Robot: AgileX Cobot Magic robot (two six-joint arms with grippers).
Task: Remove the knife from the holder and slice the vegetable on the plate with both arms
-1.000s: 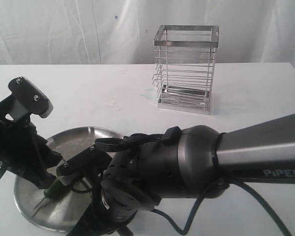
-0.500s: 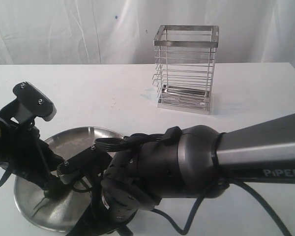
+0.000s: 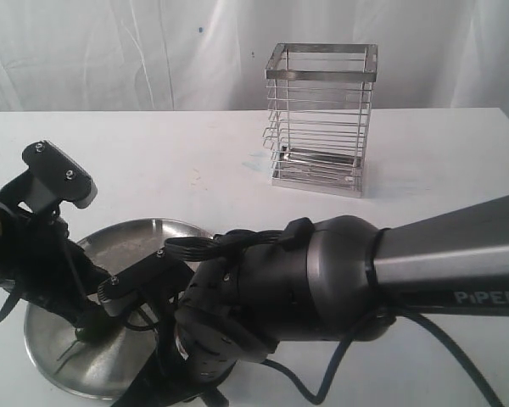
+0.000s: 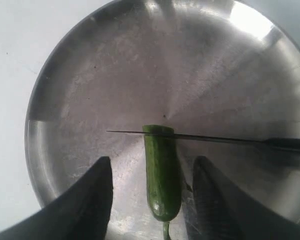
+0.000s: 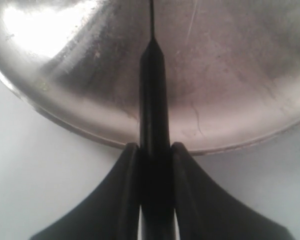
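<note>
Left wrist view alone shows knife [image 4: 200, 138] edge across vegetable [image 4: 162, 177]; left tool [image 4: 152, 200] apart. Right tool [image 5: 152, 165] clamped on knife handle.

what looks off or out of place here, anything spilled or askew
Nothing stands out. The knife lies across the tip of the vegetable on the plate, its handle clamped in the right gripper; the holder stands upright.
</note>
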